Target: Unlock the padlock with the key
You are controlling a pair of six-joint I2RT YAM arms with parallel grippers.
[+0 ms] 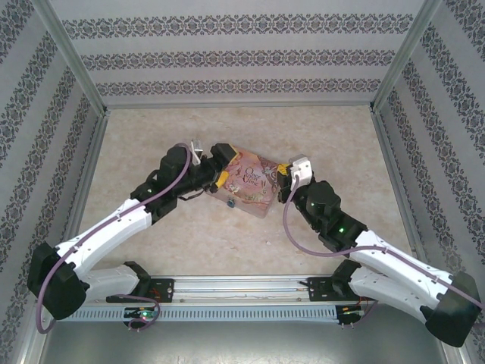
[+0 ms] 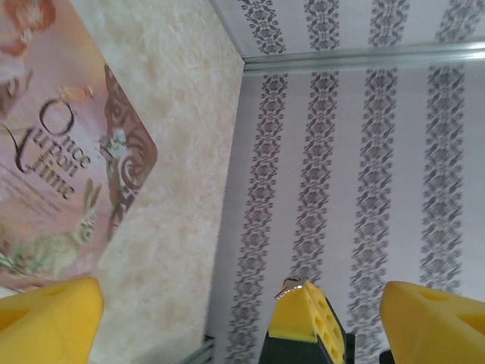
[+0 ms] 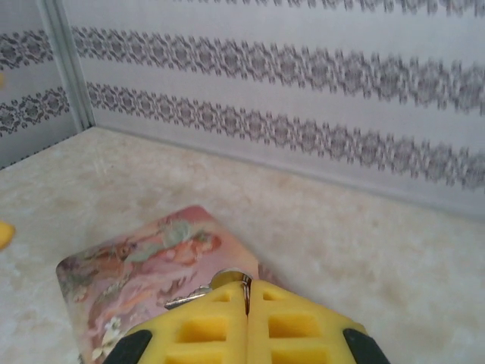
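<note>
The tiny padlock (image 1: 231,203), with a teal-blue body, shows in the top view as a small blue spot against the near left side of the pink illustrated tin box (image 1: 254,178); its shackle is too small to make out. The thin dark-grey metal key (image 3: 187,298) is pinched between the closed yellow fingertips of the right gripper (image 3: 246,292). It sticks out leftward over the tin's lid, with a small silver ring (image 3: 231,278) beside it.

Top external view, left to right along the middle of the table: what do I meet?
left gripper → pink tin → right gripper, shut on the key
</note>
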